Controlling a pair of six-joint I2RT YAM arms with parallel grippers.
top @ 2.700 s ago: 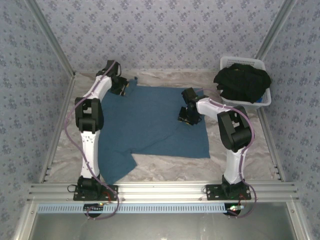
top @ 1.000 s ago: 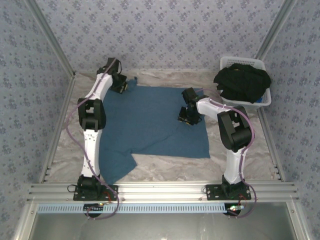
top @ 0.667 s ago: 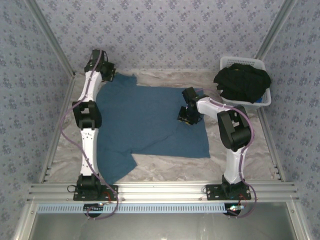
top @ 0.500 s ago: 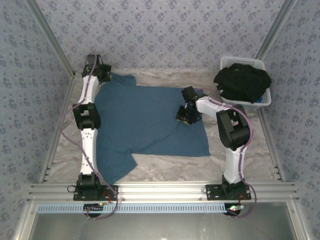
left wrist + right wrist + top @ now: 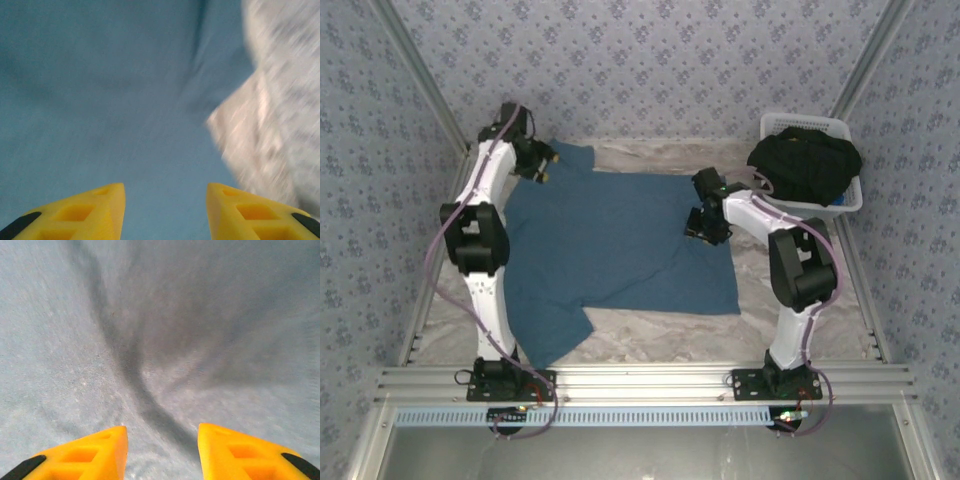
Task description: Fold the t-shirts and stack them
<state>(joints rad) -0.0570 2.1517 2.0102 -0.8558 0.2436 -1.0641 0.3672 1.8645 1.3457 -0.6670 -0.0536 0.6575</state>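
From above, the teal t-shirt (image 5: 620,240) is lying flat mid-table, the left arm (image 5: 488,300) covering its left edge; black t-shirts (image 5: 807,165) are filling the far-right basket (image 5: 850,203). Left wrist, blurred: the left gripper (image 5: 165,210) is hanging spread, empty, at the shirt's edge beside bare table cover (image 5: 285,125). Right wrist: the right gripper (image 5: 162,450) is hanging spread, empty, above a crease (image 5: 125,360).

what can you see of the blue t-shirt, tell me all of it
The t-shirt is plain teal-blue soft cloth, spread out mostly flat on the crinkled white table cover. One sleeve sticks out at the near left, and a flap reaches out at the far left. A dark crease runs through it by the right gripper, which stands open above its right side. The left gripper, also open, is over its far left corner. Whether either touches the cloth I cannot tell.
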